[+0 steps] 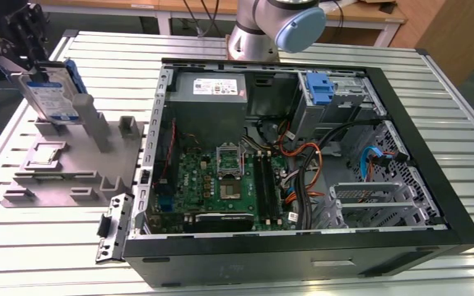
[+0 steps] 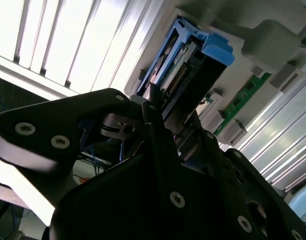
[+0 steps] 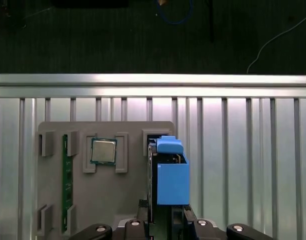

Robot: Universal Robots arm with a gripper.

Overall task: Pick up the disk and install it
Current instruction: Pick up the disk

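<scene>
Above the grey holder (image 1: 66, 165), at the exterior view's left: claw (image 1: 33, 66) pinching the disk (image 1: 54, 95) by its upper end. The disk is upright, its lower edge near the holder's tall post; contact unclear. In the first wrist view its blue rail (image 3: 172, 182) lies beside the holder's chip pocket (image 3: 103, 151). Bare slatted tabletop (image 1: 47, 253) surrounds the holder. An open computer case (image 1: 436, 185) sits just beside the holder.

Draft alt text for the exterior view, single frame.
The arm's gripper holds the disk, silver with blue rails, at a grey parts fixture on the exterior view's left. Beside it on the slatted metal table lies an open computer case, showing its green motherboard, a grey power supply and a blue bracket in the drive bay.
</scene>
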